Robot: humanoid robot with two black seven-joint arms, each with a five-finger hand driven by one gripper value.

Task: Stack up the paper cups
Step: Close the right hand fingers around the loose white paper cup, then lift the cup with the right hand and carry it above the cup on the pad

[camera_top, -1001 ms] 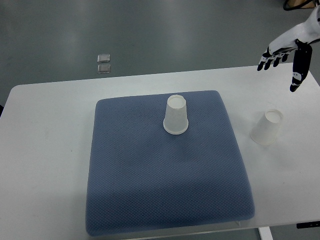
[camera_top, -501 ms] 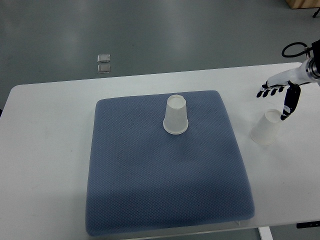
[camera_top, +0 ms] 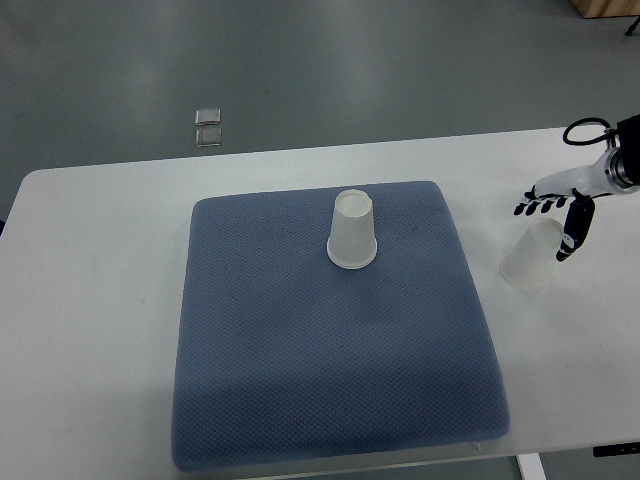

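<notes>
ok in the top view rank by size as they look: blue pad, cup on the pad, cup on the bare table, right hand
1. blue pad
2. right hand
3. cup on the pad and cup on the bare table, about alike, smallest

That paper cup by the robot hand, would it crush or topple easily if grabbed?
Probably yes. The cup looks like thin white paper, so a hard squeeze from the right robot hand would likely dent it. It sits upside down on its wide rim, leaning slightly, and seems light, so a sideways nudge may slide or tip it.
</notes>
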